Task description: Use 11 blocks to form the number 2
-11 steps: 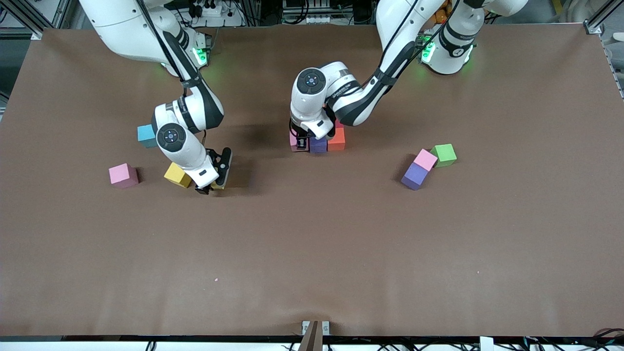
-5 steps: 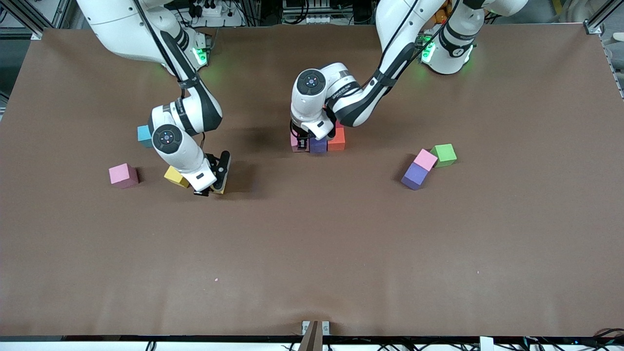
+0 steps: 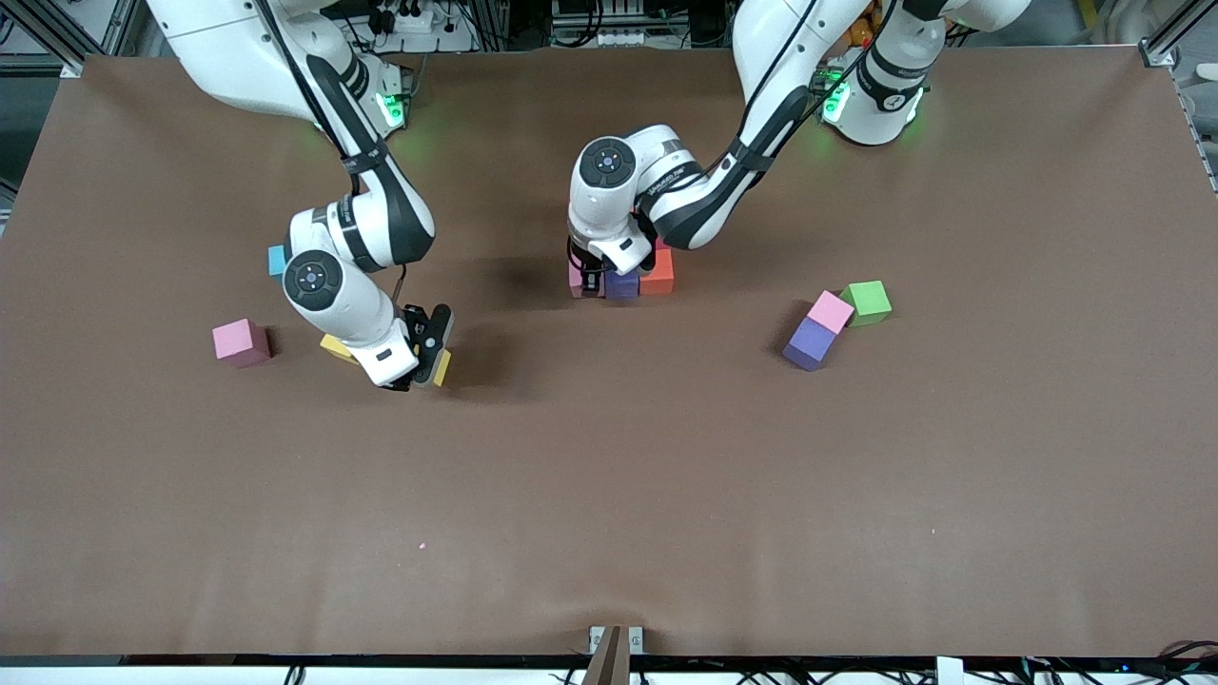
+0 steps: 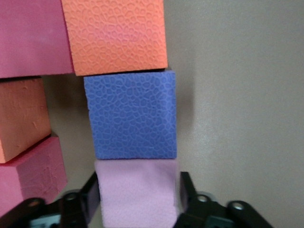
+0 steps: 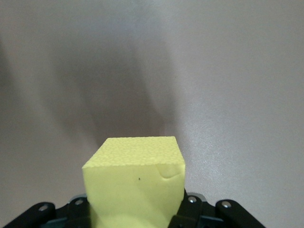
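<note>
Since a second ago your right pincer (image 3: 425,366) has clamped on a yellow block (image 5: 134,183) and lifted it just clear of the table (image 3: 609,495); before, its fingers stood apart around that block on the surface. Your left pincer (image 3: 592,282) was shut on the pink block (image 4: 137,194) a second ago; now its fingers (image 4: 93,192) stand slightly apart on either side of that block, which rests on the table.

Take the purple block (image 3: 622,283) in the started number 2 (image 3: 623,276) as your landmark. The pink block touches it toward the right arm's end of the table, and an orange block (image 3: 658,273) touches it toward the left arm's end. In the left wrist view, red (image 4: 31,38) and orange blocks lie beside this row.

Toward the right arm's end from the landmark lie the second yellow block (image 3: 335,346), half hidden under the arm, a light blue block (image 3: 276,260) and a loose pink block (image 3: 240,342). Toward the left arm's end, well apart, a second purple block (image 3: 808,344), a pink one (image 3: 831,311) and a green cube (image 3: 867,302) touch in a cluster.

Nearer to the front camera than the landmark, the table lies open right to its edge.
</note>
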Robot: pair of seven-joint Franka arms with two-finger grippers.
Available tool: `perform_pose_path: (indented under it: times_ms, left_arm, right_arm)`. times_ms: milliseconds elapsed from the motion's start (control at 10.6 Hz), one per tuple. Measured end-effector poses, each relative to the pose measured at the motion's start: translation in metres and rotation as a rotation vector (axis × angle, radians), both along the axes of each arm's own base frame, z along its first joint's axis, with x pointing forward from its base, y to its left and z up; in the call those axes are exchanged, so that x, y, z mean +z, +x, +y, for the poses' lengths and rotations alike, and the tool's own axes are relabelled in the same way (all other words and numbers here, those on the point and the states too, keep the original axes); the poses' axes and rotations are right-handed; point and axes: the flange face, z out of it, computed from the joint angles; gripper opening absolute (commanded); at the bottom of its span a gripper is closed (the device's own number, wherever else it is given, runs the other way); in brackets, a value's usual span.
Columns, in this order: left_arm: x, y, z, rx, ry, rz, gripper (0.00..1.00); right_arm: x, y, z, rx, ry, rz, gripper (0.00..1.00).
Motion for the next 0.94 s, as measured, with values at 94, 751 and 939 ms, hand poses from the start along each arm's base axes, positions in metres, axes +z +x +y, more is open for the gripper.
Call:
perform_pose_path:
  times_ms: [94,751,939]
  left_arm:
    - [0.000,0.000,0.000,0.001,0.000,0.000,1.00]
    - [0.015,0.006,-0.005,0.013,-0.029,-0.022,1.00]
    - [0.025,0.008,-0.006,0.015,-0.039,-0.033,1.00]
  right_arm:
    - [0.001,0.000,0.001,-0.037,0.001,0.000,0.50]
    - [-0.002,-0.006,0.009,-0.448,-0.021,0.048,0.43]
    - [-0.003,-0.016,0.030,-0.596,-0.036,0.067,0.45]
